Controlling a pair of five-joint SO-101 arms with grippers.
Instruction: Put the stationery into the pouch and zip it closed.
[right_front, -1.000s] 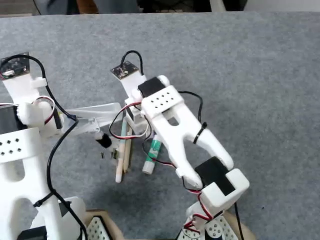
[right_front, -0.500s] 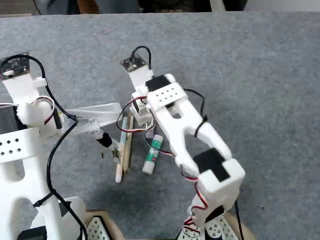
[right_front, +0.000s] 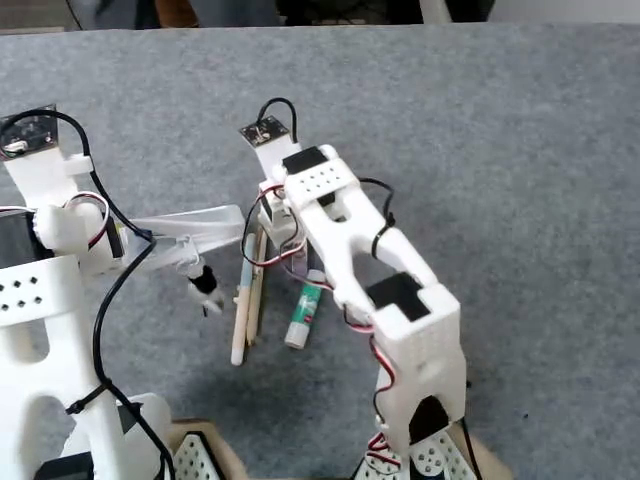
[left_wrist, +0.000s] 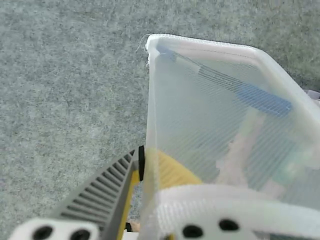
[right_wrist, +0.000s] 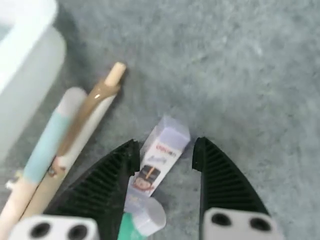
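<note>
1. Lying on the grey bench (right_front: 520, 150) in the high view, two pens (right_front: 245, 300) are seen side by side, with a green-and-white glue stick (right_front: 303, 315) just beside them. A translucent pouch (right_front: 195, 230) is stretched from the left arm (right_front: 50, 270) toward the far ends of the pens. The right arm (right_front: 340, 220) is bent over the stationery.
2. In the left wrist view, the pouch (left_wrist: 215, 115) is pinched at its edge by the left tool (left_wrist: 142, 167), whose jaws are closed tight on the material. Blue and pale shapes are seen through the mesh; whether they lie inside or behind it cannot be told.
3. In the right wrist view, the right tool (right_wrist: 162, 150) is held open and nothing is gripped. A small pale eraser in a printed sleeve (right_wrist: 160, 155) is framed between its ribbed fingers (right_wrist: 107, 180), with no contact visible. The pens (right_wrist: 75, 130) are seen just beside it, and a corner of the pouch (right_wrist: 25, 60) near them.
</note>
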